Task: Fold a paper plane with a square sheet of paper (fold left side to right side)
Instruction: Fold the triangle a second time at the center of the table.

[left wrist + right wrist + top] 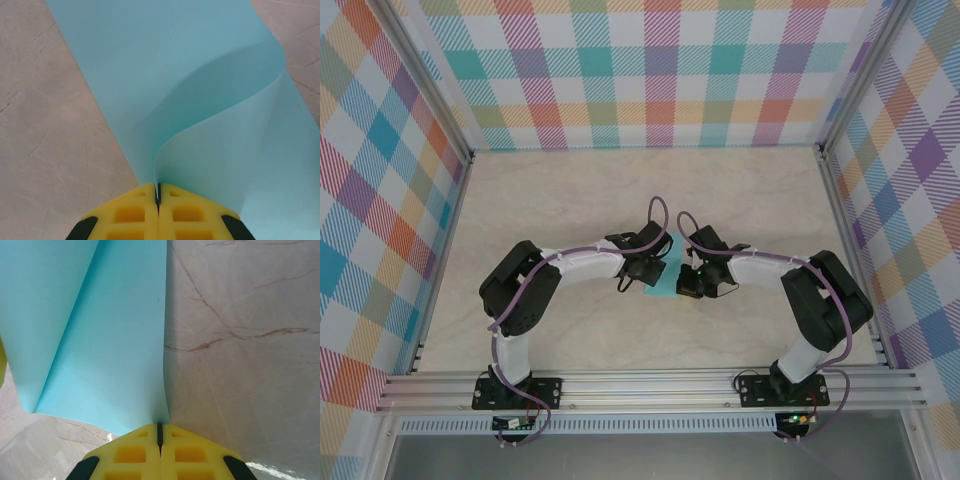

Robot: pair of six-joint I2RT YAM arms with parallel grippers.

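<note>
Two sets of fingers [132,216] [132,456] tight on turquoise paper [175,75].

Paper: I see the square sheet of paper [660,291], partly covered by both grippers.
Left gripper [645,272]: at its 11 o'clock.
Right gripper [686,282]: at its 3 o'clock.

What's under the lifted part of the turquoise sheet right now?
Beneath the curl pinched by the left gripper lies the square sheet of paper's own flat part, resting on the table. Whatever is under that flat part is covered.
</note>
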